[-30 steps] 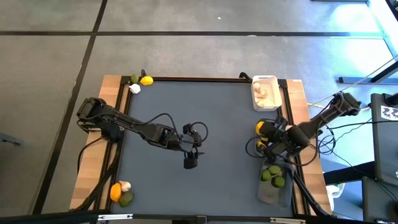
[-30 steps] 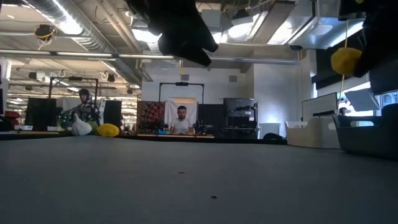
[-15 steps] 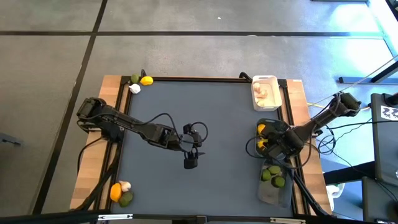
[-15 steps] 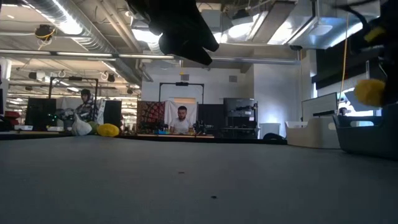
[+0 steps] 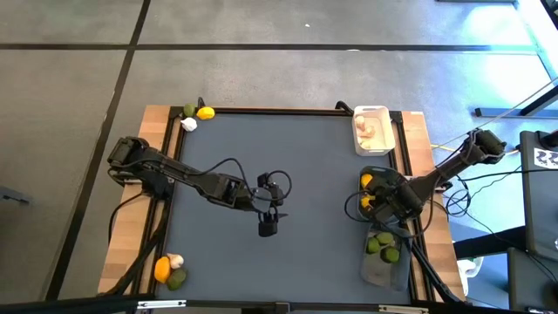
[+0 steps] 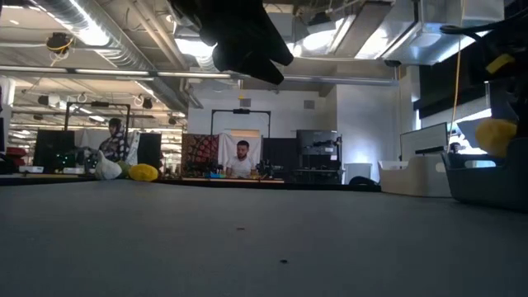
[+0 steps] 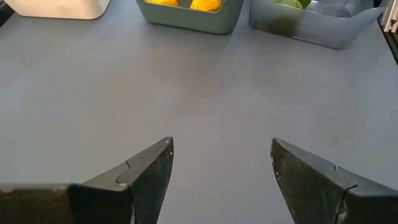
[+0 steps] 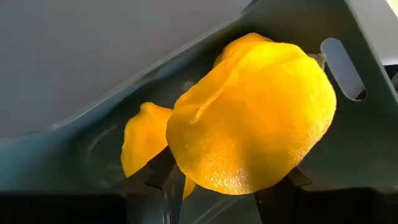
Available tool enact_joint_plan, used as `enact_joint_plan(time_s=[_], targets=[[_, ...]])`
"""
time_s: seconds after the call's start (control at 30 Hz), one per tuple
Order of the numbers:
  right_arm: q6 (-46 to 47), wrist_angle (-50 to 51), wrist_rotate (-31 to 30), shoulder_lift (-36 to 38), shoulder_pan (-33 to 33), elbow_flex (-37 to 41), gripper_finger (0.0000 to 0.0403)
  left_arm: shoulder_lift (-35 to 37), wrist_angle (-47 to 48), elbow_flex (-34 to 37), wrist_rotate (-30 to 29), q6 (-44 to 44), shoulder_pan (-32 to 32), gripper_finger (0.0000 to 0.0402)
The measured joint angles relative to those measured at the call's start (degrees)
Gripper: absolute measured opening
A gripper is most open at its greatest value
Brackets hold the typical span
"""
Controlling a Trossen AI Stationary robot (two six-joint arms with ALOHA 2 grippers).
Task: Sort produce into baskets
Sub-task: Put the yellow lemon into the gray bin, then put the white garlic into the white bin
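We see three baskets along the desk's right edge: white basket (image 5: 371, 130) holding garlic bulbs (image 5: 370, 132), grey-green basket (image 8: 348, 93) with lemons (image 8: 252, 115), translucent basket (image 5: 384, 258) with limes (image 5: 382, 249). Loose produce: one cluster (image 5: 193, 116) at the far-left corner, another (image 5: 170, 269) at the near-left corner.

My right gripper (image 5: 381, 199) reaches in from the table's right edge, arm bent, its dark fingers (image 8: 163, 176) closed on a rounded yellow fruit (image 8: 252, 121). My left gripper (image 5: 267, 226) hangs above the middle of the table, arm stretched from the left, fingers (image 7: 146, 171) spread apart.
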State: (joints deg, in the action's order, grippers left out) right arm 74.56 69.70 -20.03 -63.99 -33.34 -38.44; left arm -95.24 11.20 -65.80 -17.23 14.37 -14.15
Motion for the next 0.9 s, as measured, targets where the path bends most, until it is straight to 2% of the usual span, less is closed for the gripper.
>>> enact_joint_plan(time_s=[0.4,0.47,0.7,0.9], targets=[[-1.4,-0.4,0.2,0.0,0.0,0.4,0.0155,0.0,0.0,0.0,0.0,0.0,0.0,0.0265],[-1.5,-0.4,0.3,0.0,0.0,0.4,0.0168,0.0,0.0,0.0,0.0,0.0,0.0,0.0265],[-2.6,-1.3,1.2,0.0,0.0,0.3,0.0254,0.0,0.0,0.0,0.0,0.0,0.0,0.0265],[-2.8,-2.1,1.2,0.0,0.0,0.1,0.0271,0.0,0.0,0.0,0.0,0.0,0.0,0.0265]])
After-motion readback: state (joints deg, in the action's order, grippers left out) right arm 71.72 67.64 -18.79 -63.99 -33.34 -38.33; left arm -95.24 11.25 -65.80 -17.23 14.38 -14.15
